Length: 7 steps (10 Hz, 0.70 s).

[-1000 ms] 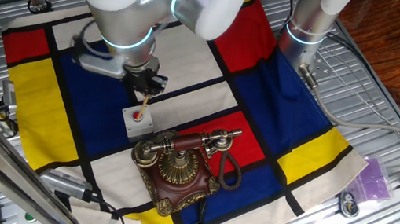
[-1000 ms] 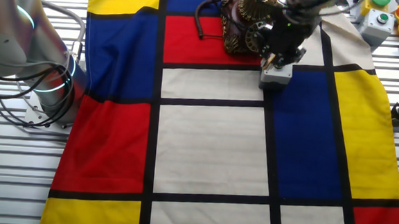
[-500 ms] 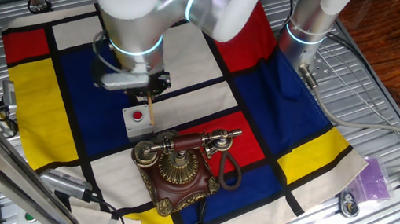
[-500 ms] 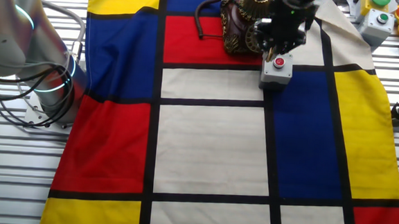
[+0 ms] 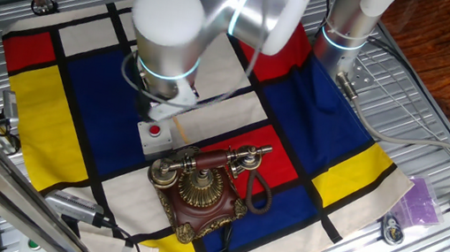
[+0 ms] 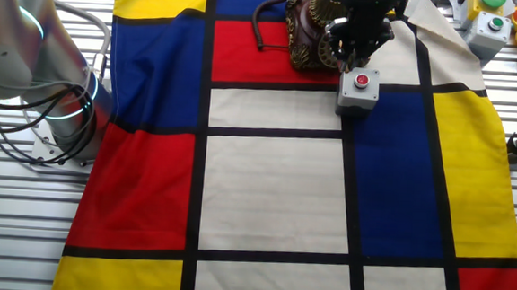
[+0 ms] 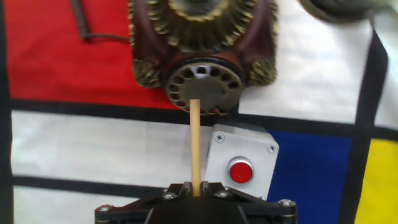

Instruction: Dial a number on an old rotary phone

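The old rotary phone (image 5: 198, 189) sits on a patchwork cloth, with a dark red-brown base, brass trim and its handset across the cradle. It also shows at the top of the other fixed view, as the phone (image 6: 308, 33). In the hand view its round dial (image 7: 204, 84) faces me. My gripper (image 7: 196, 185) is shut on a thin wooden stick (image 7: 195, 143). The stick's tip reaches the near rim of the dial, by the lower finger holes. In the other fixed view the gripper (image 6: 360, 34) hangs over the phone's near side.
A small grey box with a red button (image 7: 242, 162) stands just right of the stick, close to the phone; it is the box (image 5: 154, 133) in one fixed view. A black cord (image 5: 258, 193) loops beside the phone. The second arm's base (image 6: 62, 115) stands at the cloth's edge.
The arm has moved from above the grey button box toward the phone, carrying the stick to the dial's edge. The box's red button is now uncovered.
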### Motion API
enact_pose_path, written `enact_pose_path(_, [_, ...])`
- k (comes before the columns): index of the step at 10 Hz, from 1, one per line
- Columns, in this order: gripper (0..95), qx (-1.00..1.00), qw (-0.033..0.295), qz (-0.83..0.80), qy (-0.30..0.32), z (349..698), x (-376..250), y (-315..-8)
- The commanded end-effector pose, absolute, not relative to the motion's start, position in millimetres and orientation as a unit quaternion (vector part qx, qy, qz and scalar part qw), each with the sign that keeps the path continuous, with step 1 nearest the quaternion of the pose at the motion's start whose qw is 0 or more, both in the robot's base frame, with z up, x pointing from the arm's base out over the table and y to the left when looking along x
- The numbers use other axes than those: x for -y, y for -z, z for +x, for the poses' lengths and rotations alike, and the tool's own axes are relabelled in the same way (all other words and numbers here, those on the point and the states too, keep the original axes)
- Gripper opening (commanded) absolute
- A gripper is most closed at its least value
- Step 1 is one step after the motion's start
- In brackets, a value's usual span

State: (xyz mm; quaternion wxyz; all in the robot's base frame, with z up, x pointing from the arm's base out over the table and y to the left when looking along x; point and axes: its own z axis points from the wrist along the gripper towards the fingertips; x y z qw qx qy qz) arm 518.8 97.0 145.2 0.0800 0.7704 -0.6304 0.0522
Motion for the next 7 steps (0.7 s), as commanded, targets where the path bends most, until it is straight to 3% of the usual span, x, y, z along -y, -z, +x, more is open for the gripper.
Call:
enact_pose_path(1, [0.0, 0.614, 0.082, 0.782, -0.062, 515.7, -96.9, -144.6])
enact_pose_path(7, [0.0, 0.611, 0.091, 0.784, -0.069, 516.1, -100.8, -142.4])
